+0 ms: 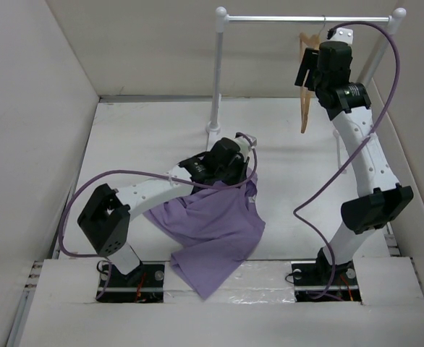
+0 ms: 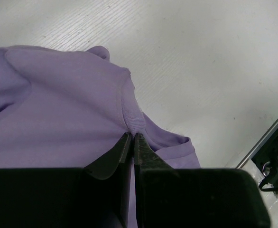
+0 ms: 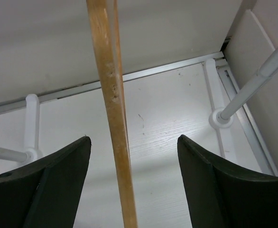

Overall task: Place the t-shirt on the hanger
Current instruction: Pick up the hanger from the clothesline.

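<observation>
The left gripper (image 2: 131, 136) is clenching the t-shirt (image 1: 213, 230) at the ribbed neckband, its fingers pressed together on the fabric. The rest of the shirt is spreading in a loose heap over the table (image 1: 147, 137), left of centre, and trailing toward the near edge. At the far right the hanger (image 3: 111, 95) is hanging from the rack (image 1: 306, 19). The right gripper (image 3: 133, 138) is sitting released, with its jaws spread wide on either side of the wooden bar and touching neither face.

The step in hand looks like securing the hanger. In my judgement the right arm is doing well to centre the bar between the jaws before closing, since the bar is lying nearer the left finger and a lopsided squeeze risks swinging the hanger on its hook. A firm hold across the flat wood, then a lift straight up off the rail, seems safest. The left arm is best raising the neckband only gently, so the fabric is not slipping out of that narrow pinch
</observation>
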You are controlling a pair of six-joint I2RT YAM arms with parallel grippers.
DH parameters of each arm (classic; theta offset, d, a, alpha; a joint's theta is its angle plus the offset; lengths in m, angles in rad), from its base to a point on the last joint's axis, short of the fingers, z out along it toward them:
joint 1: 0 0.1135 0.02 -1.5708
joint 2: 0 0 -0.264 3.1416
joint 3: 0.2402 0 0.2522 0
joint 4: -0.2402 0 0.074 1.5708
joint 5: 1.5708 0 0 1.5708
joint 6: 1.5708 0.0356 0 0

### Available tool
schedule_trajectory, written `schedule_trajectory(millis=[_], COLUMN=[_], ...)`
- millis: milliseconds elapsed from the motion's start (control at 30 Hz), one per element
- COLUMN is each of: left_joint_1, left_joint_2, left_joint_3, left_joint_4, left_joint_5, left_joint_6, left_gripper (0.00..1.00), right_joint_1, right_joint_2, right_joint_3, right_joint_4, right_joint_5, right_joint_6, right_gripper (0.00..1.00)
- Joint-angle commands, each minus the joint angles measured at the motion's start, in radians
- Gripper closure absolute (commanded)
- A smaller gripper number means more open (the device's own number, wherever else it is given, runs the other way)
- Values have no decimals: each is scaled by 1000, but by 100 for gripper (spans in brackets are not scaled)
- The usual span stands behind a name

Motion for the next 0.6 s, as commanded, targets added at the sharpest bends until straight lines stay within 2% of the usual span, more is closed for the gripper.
schedule_trajectory(millis=[0, 300, 567], left_joint_1=[4, 4, 4], left_joint_2=[-76, -96, -99], left_joint_3=[-17, -47, -63], left_joint_4=[63, 66, 75], left_joint_5=[31, 18, 15], left_joint_6=[2, -4, -17], left_gripper=[100, 100, 100], right_joint_1=[-11, -30, -30], right_joint_2=[-20, 54, 48], right_joint_3=[71, 78, 75], right_joint_4=[14, 14, 68], right_joint_5=[19, -30, -59], right_joint_6=[-28, -43, -90], right_gripper=[22, 38, 61])
